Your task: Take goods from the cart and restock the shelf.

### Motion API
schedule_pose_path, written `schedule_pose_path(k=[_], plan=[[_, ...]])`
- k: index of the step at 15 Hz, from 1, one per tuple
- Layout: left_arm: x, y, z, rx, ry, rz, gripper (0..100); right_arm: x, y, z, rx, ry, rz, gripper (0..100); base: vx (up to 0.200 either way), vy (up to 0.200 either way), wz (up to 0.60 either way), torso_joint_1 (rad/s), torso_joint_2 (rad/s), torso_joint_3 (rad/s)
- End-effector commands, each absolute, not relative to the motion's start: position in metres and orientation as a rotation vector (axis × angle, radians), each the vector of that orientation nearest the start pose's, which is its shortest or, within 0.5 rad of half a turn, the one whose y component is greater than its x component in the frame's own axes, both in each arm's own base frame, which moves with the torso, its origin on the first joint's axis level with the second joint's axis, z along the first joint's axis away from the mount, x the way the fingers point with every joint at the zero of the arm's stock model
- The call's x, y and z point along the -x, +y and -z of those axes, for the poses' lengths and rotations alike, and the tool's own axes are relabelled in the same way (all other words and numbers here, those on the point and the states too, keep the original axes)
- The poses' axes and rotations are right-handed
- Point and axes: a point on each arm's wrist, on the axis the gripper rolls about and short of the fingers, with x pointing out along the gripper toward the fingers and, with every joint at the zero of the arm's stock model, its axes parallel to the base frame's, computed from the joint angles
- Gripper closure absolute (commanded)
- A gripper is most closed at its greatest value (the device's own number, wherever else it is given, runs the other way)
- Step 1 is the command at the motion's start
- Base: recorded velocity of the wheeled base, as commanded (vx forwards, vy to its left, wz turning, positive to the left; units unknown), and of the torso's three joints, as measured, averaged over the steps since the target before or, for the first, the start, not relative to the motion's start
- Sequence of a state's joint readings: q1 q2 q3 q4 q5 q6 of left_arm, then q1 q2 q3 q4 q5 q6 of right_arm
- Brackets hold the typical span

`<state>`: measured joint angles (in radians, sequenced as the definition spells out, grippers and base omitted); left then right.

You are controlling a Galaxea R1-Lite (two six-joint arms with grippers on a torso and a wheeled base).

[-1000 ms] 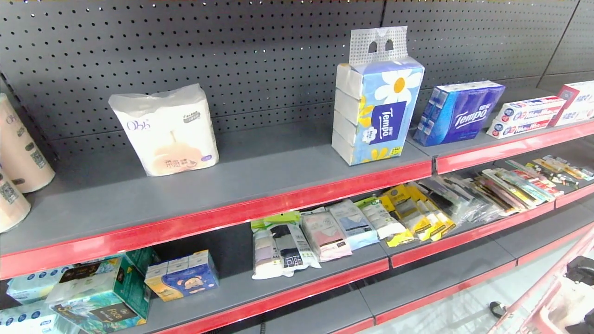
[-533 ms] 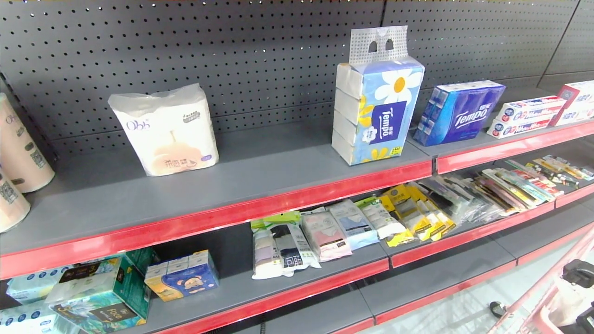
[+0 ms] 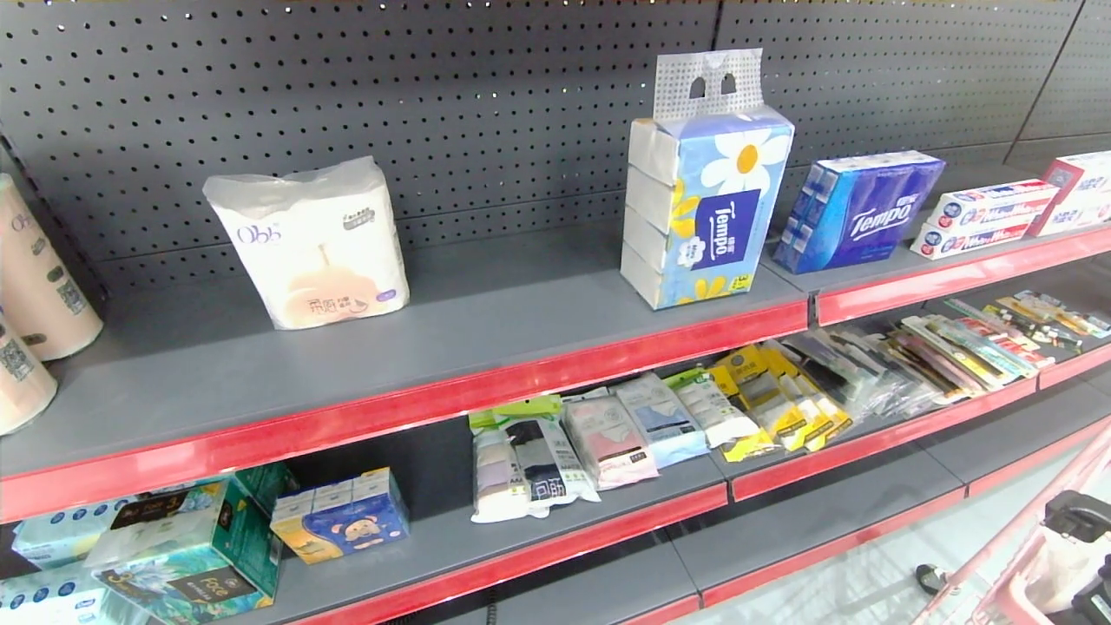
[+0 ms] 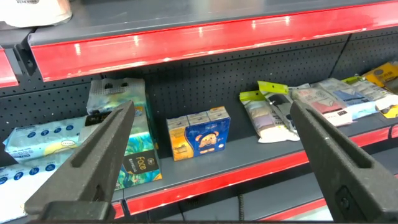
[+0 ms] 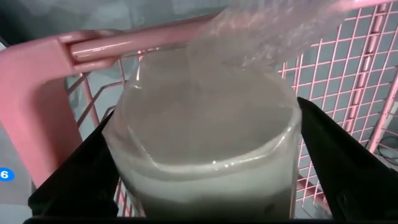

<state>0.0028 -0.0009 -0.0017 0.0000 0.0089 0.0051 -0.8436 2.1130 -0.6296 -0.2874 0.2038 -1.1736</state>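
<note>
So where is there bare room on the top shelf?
Widest bare stretch of top shelf: between white roll pack and flowered tissue stack. Narrower gap left of the roll pack. Crowded rightward: blue pack, toothpaste boxes.

Lettering stands on the goods on the upper shelf (image 3: 486, 321): pale on the white pack of rolls (image 3: 308, 247), white on the dark blue panel of the flowered tissue pack (image 3: 707, 208), slanted white on the blue tissue pack (image 3: 855, 210), red and blue along the toothpaste boxes (image 3: 985, 217). Square code patches sit on the peach rolls (image 3: 39, 278) at the left end, and a dark label with pale lettering on the green tissue box (image 3: 195, 555) one shelf lower. The plastic-wrapped pack (image 5: 205, 162) between the open jaws of the right gripper (image 5: 205, 109) is too blurred for any print to be told.
</note>
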Motion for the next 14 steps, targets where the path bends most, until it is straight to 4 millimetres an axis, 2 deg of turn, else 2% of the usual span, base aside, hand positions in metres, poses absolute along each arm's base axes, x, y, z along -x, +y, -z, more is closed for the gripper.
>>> schedule_pose_path(k=[1, 8, 14], plan=[[0.023, 0.0, -0.076, -0.005, -0.002, -0.012, 0, -0.192, -0.208, 0.01, 0.432, 1.187, -0.13, 0, 0.0, 0.0, 0.0, 0.0, 0.0, 0.0], [0.023, 0.0, -0.076, -0.005, -0.002, -0.012, 0, -0.203, -0.2, 0.008, 0.46, 1.217, -0.188, 0, 0.0, 0.0, 0.0, 0.0, 0.0, 0.0], [0.023, 0.0, -0.076, -0.005, -0.002, -0.012, 0, -0.206, -0.202, 0.01, 0.448, 1.228, -0.197, 0, 0.0, 0.0, 0.0, 0.0, 0.0, 0.0]])
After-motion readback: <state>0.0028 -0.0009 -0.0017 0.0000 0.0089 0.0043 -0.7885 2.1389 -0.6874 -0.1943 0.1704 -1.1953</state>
